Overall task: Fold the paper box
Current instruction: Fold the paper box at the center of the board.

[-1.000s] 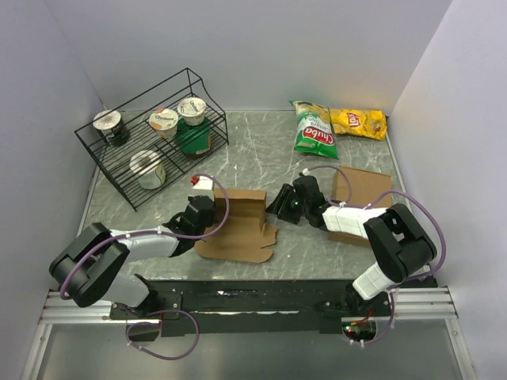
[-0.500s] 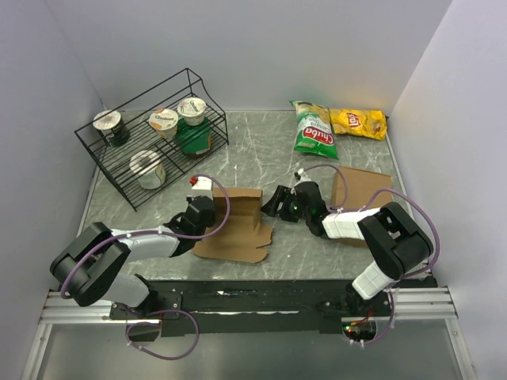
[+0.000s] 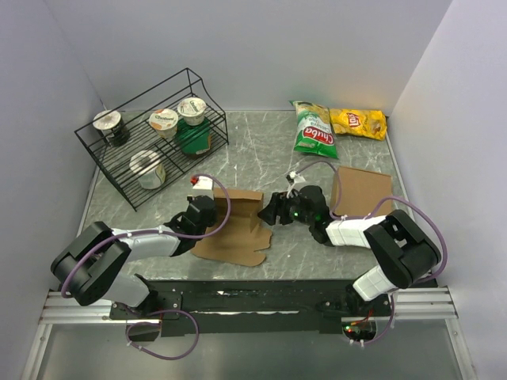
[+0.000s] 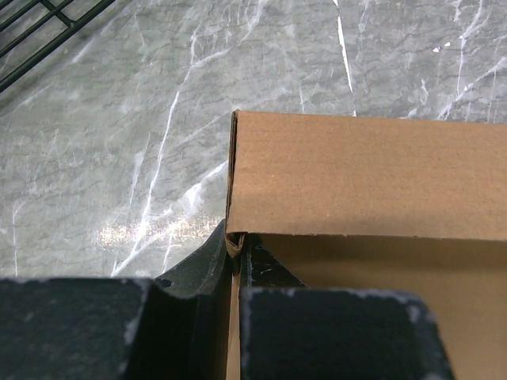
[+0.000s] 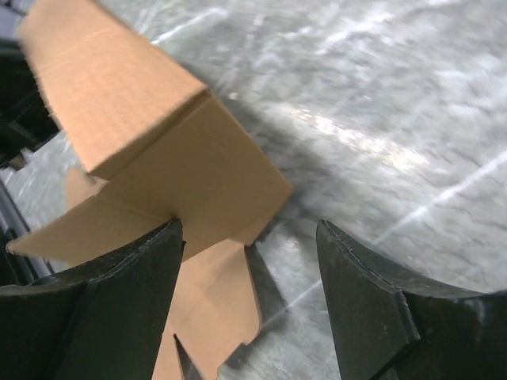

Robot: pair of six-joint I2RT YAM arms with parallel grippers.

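The paper box (image 3: 238, 228) is a brown cardboard blank lying at the table's near middle, its back wall folded upright. My left gripper (image 3: 211, 218) is shut on the box's left wall; in the left wrist view the jaws (image 4: 235, 247) pinch the thin cardboard edge below the raised back panel (image 4: 356, 178). My right gripper (image 3: 270, 212) stands open at the box's right end. In the right wrist view the raised panel and side flap (image 5: 170, 150) sit by the left finger (image 5: 119, 309), and the gap (image 5: 249, 261) holds only the flap's corner over bare table.
A black wire rack (image 3: 95, 154) with yogurt cups and a green jar stands at the back left. A green chip bag (image 3: 314, 131) and a yellow one (image 3: 358, 123) lie at the back right. A plain cardboard slab (image 3: 364, 190) lies behind the right arm, partly under it.
My right gripper has moved left up to the box's right end and its jaws have widened. The box's right side has shifted slightly left. The left gripper keeps its grip.
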